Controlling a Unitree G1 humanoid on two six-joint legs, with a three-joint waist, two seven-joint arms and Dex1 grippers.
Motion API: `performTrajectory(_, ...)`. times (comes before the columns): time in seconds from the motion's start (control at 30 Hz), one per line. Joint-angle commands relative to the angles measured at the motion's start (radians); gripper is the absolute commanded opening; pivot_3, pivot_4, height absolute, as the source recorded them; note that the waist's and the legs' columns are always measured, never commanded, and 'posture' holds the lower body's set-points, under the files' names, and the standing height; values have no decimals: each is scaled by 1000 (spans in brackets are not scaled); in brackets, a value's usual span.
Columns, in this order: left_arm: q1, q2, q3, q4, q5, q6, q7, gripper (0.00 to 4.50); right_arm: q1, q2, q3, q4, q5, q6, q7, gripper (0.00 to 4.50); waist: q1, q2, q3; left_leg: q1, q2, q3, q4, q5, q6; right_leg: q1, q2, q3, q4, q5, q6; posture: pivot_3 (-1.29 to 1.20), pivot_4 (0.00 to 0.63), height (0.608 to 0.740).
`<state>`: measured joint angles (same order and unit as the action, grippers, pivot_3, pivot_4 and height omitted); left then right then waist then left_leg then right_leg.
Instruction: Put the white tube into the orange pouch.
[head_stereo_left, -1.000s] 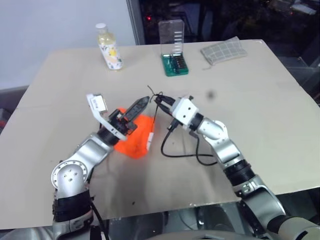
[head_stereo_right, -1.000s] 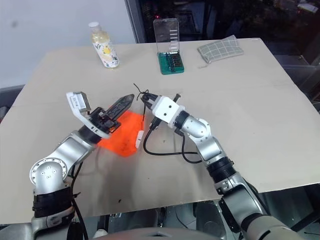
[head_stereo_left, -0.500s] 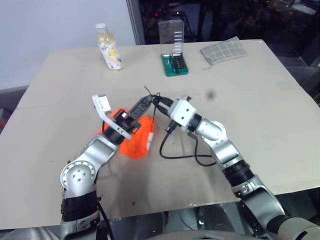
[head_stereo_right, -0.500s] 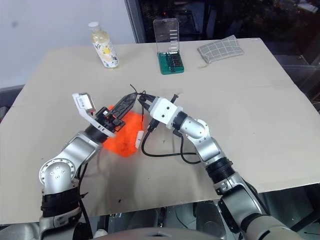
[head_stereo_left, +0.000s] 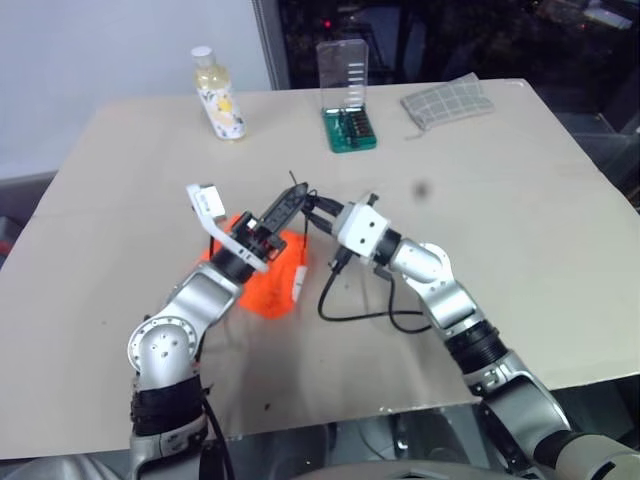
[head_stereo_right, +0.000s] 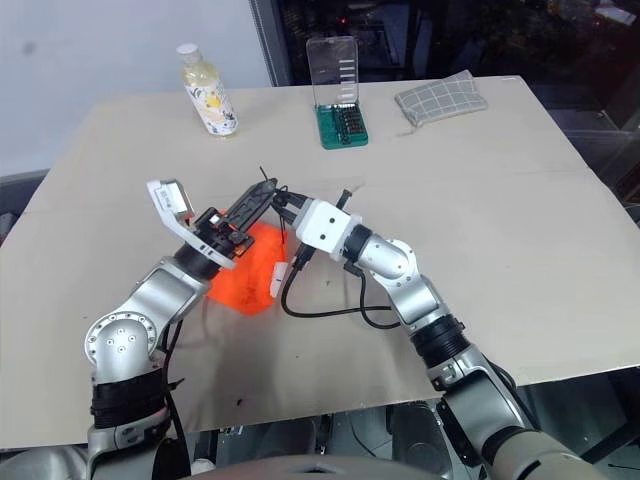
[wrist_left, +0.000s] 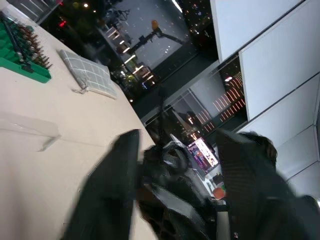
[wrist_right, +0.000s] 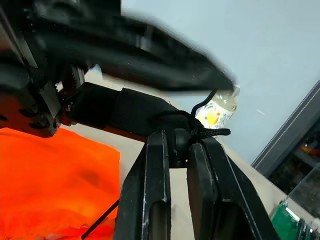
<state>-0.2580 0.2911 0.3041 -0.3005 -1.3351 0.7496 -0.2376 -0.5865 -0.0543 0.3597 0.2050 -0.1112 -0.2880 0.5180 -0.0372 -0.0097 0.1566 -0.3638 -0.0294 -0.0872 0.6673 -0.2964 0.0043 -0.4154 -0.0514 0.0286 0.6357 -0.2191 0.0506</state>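
While the orange pouch (head_stereo_left: 268, 272) lies mid-table with the white tube (head_stereo_left: 299, 281) at its right edge, the right gripper (wrist_right: 176, 145) is clamped on the dark drawstring cord (wrist_right: 210, 132); the left gripper (head_stereo_left: 283, 211) meets it with fingers parted around the cord knot

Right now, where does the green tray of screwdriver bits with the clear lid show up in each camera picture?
Left eye view: green bit tray at the table's far edge, between the yellowish bottle and the grey checked cloth.
Right eye view: same spot.
Left wrist view: tray beside the cloth.
Right wrist view: green corner, away from the bright orange fabric pouch.
Shared landmark: the cloth.
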Motion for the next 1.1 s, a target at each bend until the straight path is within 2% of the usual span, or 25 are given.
performTrajectory(0.03, 5, 14, -28, -40, -4, 14, -25, 502, -10, 7, 4, -36, 0, -11, -2, 38, 1, 0, 0, 0, 0, 0, 0, 0, 0, 0, 0, 0, 0, 0, 0, 0, 150, 740)
performTrajectory(0.07, 7, 19, -33, -43, 5, 16, -30, 75, -10, 7, 4, -36, 0, -12, -2, 38, 1, 0, 0, 0, 0, 0, 0, 0, 0, 0, 0, 0, 0, 0, 0, 0, 150, 740)
performTrajectory(0.1, 9, 26, -41, -45, 21, 17, -40, 27, -11, 7, 4, -36, -1, -12, -2, 38, 1, 0, 0, 0, 0, 0, 0, 0, 0, 0, 0, 0, 0, 0, 0, 0, 150, 740)
performTrajectory(0.3, 9, 90, -84, -54, 157, -17, -123, 27, -7, 3, 10, -38, -5, -13, 2, 38, -1, 0, 0, 0, 0, 0, 0, 0, 0, 0, 1, 0, 0, 0, 0, 0, 150, 740)
performTrajectory(0.57, -4, 93, -54, -24, 182, -40, -148, 27, 3, 0, 12, -41, 1, 7, 9, 38, -1, 0, 0, 0, 0, 0, 0, 0, 0, 0, 0, 0, -1, 0, 0, 0, 150, 740)
performTrajectory(0.63, -9, 96, -48, -13, 186, -42, -156, 0, 8, -3, 11, -49, 11, 27, 19, 1053, -1, 0, 0, 0, 0, 0, 0, 0, 0, 0, 0, 0, -1, 0, 0, 0, 150, 740)
performTrajectory(0.67, -10, 97, -46, -4, 189, -43, -163, 0, 11, -4, 11, -53, 17, 38, 25, 1377, -1, 0, 0, 0, 0, 0, 0, 0, 0, 0, 0, 0, -1, 0, 0, 0, 150, 740)
performTrajectory(0.73, -8, 100, -44, 14, 196, -47, -182, 0, 18, -1, 9, -60, 22, 56, 27, 2409, -1, 0, 0, 0, 0, 0, 0, 0, 0, 0, 0, 0, -1, 0, 0, 0, 150, 740)
performTrajectory(0.87, -8, 100, -40, 28, 204, -48, -200, 0, 29, 5, 11, -72, 46, 109, 43, 4184, -1, 0, 0, 0, 0, 0, 0, 0, 0, 0, 0, 0, -1, 0, 0, 0, 150, 740)
performTrajectory(1.1, -4, 90, -30, 11, 193, -46, -190, 0, 47, 46, -24, -92, 145, 274, 55, 4184, 0, 0, 0, 0, 0, 0, -1, 0, 0, 0, 0, 0, -1, 0, 0, 0, 150, 740)
